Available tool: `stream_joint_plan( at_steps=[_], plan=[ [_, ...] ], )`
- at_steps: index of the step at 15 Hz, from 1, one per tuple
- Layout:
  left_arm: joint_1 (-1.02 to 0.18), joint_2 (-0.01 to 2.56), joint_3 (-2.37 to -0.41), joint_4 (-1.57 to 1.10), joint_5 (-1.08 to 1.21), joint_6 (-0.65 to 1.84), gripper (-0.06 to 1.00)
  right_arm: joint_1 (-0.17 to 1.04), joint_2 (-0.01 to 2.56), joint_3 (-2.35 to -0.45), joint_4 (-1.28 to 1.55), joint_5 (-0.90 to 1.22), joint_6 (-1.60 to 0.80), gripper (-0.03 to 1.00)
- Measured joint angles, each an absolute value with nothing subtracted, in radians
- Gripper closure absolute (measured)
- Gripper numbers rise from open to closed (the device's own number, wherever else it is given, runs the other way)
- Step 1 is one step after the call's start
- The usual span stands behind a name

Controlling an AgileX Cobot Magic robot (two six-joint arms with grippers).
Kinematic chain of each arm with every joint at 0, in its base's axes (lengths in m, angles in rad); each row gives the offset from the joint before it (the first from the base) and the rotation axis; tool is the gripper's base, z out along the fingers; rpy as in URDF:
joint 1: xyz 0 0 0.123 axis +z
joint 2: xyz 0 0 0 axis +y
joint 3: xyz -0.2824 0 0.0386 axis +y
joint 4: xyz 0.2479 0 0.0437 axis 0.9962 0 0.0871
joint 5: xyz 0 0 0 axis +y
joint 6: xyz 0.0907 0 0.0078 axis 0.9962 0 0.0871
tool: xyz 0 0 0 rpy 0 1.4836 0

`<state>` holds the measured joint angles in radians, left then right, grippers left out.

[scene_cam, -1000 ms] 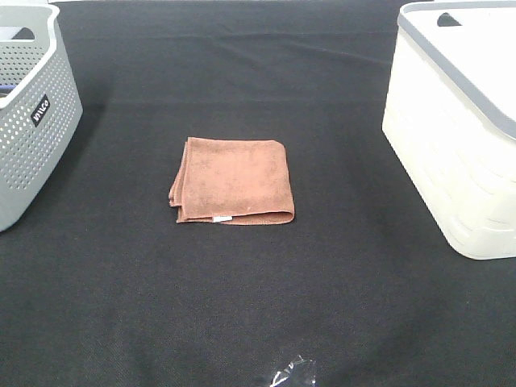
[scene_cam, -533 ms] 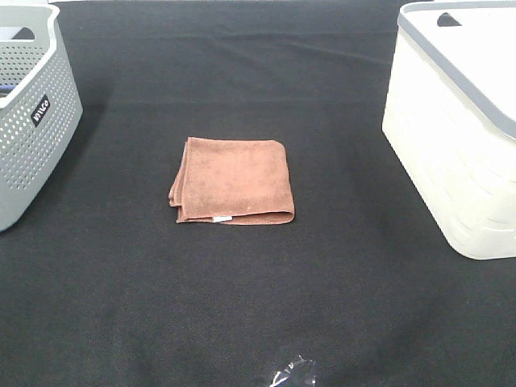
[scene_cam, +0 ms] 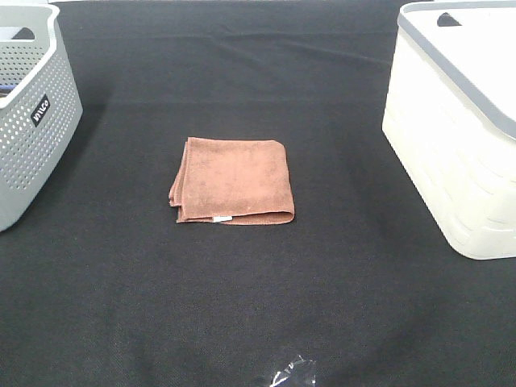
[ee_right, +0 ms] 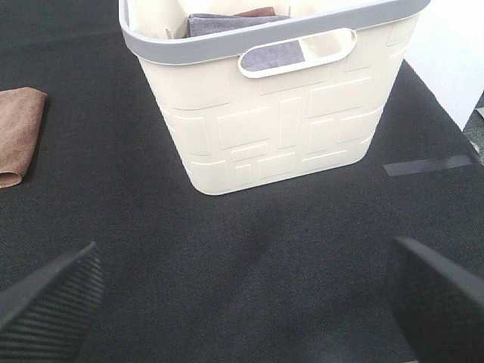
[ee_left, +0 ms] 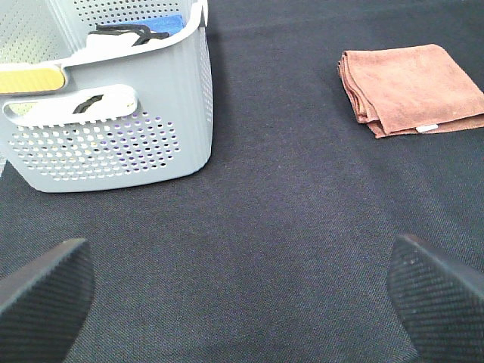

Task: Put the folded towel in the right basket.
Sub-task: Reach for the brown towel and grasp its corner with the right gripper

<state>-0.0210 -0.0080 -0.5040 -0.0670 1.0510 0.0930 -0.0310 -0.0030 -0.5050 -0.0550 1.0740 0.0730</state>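
A folded brown towel [scene_cam: 234,181] lies flat on the black table, left of middle. It also shows in the left wrist view [ee_left: 414,88] and at the edge of the right wrist view [ee_right: 18,132]. The right basket [scene_cam: 459,129] is cream with a grey rim; in the right wrist view [ee_right: 272,106] it holds folded grey cloth. My left gripper [ee_left: 242,302] is open and empty, well short of the towel. My right gripper [ee_right: 242,302] is open and empty, in front of the cream basket. Neither arm shows in the exterior view.
A grey perforated basket [scene_cam: 28,121] stands at the far left; in the left wrist view [ee_left: 113,106] it holds several items. A clear plastic scrap [scene_cam: 292,372] lies near the front edge. A strip of tape [ee_right: 427,165] lies beside the cream basket.
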Motion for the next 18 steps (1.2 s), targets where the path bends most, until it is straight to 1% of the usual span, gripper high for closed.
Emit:
stream_joint_plan(
  at_steps=[18],
  plan=[
    [-0.021, -0.008, -0.504, -0.067, 1.051, 0.086, -0.04, -0.031, -0.003, -0.505, -0.055, 1.074, 0.062, -0.01]
  ],
)
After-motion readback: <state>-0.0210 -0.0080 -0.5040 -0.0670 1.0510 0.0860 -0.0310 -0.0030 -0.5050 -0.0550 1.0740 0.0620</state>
